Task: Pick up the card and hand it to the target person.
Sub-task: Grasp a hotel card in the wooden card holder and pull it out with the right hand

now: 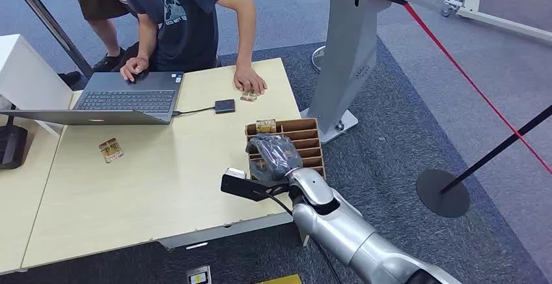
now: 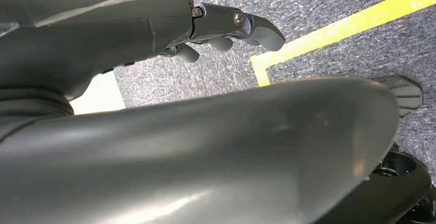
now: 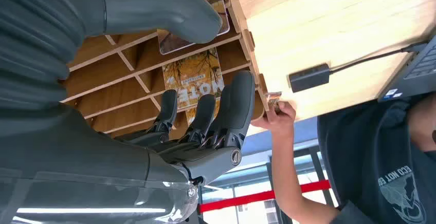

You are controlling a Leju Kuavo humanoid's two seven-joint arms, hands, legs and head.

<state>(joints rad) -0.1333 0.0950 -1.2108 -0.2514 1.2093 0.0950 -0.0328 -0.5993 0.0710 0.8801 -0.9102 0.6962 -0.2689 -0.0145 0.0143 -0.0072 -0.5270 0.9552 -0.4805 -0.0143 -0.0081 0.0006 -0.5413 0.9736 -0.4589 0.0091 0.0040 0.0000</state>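
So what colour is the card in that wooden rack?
The card is golden-yellow, with white lettering; the right wrist view shows it best.

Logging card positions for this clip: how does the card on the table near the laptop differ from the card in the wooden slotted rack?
The loose card lies flat on the bare table, left of the rack; the racked card stands in the rack's far slot. The loose card lies far from the right hand; the racked card is just beyond it. Both look yellowish-brown.

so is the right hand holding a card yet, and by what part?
No. The right hand hangs open over the wooden card rack, fingers just short of a card in a slot. Nothing is held.
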